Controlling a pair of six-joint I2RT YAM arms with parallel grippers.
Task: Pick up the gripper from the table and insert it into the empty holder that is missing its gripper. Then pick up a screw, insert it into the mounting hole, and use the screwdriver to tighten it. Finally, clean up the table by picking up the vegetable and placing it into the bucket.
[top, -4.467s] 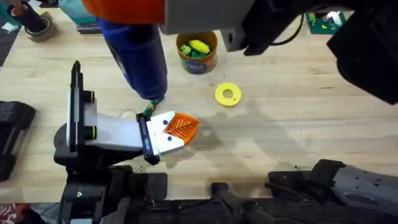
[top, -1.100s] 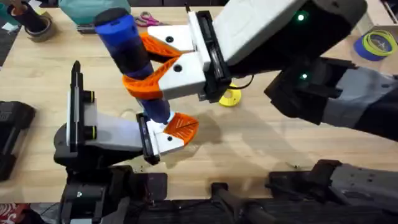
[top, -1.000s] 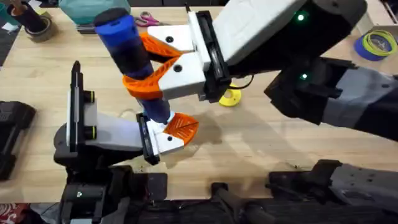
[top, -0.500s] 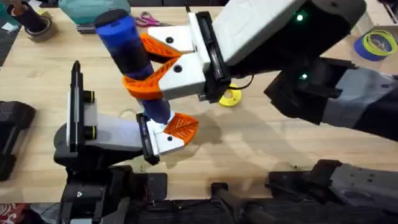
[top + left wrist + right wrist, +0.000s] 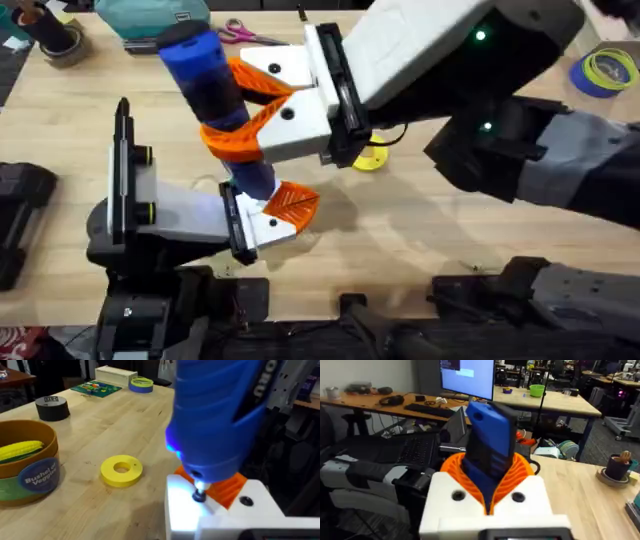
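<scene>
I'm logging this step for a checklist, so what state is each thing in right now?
Screwdriver: upright, clamped in the right gripper, light on, tip down on the holder.
Holder: orange gripper seated in it.
Bucket: upright, with yellow corn inside.
Yellow disc: flat on the table.
Left gripper: resting low by the table, under the screwdriver tip.

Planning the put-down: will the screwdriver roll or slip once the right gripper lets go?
Could roll, though the screwdriver has a ridged blue body with some flatter faces visible. It looks rigid and top-heavy, standing on a thin tip, so it would likely tip if released upright. The ribbed pads of the right gripper should limit slip.
</scene>
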